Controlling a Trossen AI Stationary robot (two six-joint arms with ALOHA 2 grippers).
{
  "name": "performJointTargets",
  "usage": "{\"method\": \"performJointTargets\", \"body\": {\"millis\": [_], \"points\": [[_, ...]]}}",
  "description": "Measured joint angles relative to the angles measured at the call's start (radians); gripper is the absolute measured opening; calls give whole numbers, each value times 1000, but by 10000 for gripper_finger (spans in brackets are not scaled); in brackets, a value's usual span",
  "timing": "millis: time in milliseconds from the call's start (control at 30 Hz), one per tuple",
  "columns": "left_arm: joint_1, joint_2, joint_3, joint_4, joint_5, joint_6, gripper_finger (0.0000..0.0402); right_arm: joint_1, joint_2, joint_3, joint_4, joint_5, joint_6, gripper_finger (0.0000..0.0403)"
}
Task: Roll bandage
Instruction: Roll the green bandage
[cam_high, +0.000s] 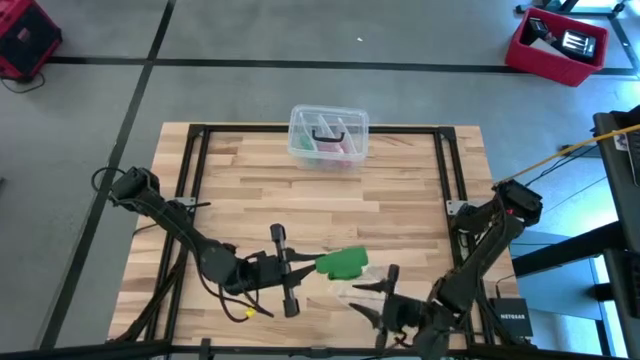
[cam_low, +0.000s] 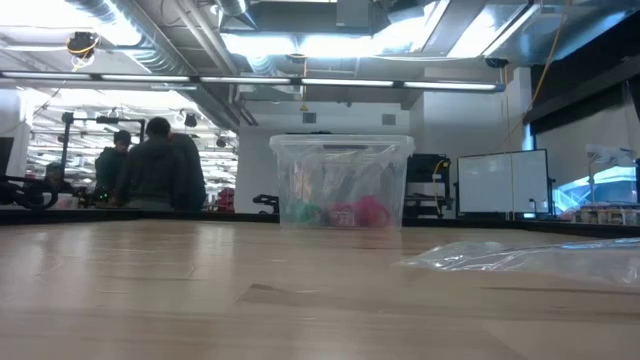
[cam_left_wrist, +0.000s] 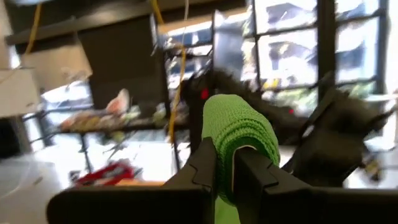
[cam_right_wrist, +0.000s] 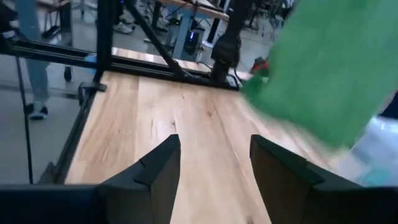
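Note:
The bright green bandage (cam_high: 342, 262) is a bunched, partly rolled wad held above the table's near middle by my left gripper (cam_high: 308, 265), which is shut on it. The left wrist view shows it as a ribbed green roll (cam_left_wrist: 239, 127) sticking out past the fingertips of the left gripper (cam_left_wrist: 225, 155). My right gripper (cam_high: 358, 297) stands open just nearer the table's front edge, pointing toward the table's left. In the right wrist view the bandage (cam_right_wrist: 329, 74) hangs beyond and to one side of the right gripper (cam_right_wrist: 214, 168), apart from its fingers. The low view shows neither gripper nor the bandage. My left gripper pinches the green bandage between its two fingers (cam_left_wrist: 205, 165), on the part of the wad nearest the arm (cam_left_wrist: 225, 186). The fingers come about level from the table's left. The rolled end juts out beyond the fingertips, lifted clear of the table.
A clear lidded box (cam_high: 328, 135) with pink and dark items stands at the table's far middle. A clear plastic wrapper (cam_low: 520, 258) lies on the wood near my right gripper. Black frame rails (cam_high: 195, 150) run along the table's sides. People stand in the room behind (cam_low: 150, 165).

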Motion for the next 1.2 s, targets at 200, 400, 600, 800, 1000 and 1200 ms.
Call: {"method": "performJointTargets", "body": {"millis": [200,400,600,800,1000,1200], "points": [[1,0,0,120,174,77,21,-63,1,-151,247,3,18,195],[1,-1,0,193,281,164,21,-137,1,-315,859,-126,-227,195],[1,-1,0,224,314,208,21,-196,1,-430,1393,-387,-421,195],[14,-1,0,226,314,227,21,-235,10,-386,1285,-528,-420,195],[42,-1,0,225,314,216,21,-245,31,-351,1243,-438,-424,195],[45,-1,0,200,314,215,21,-244,31,-351,1262,-356,-428,195]]}}
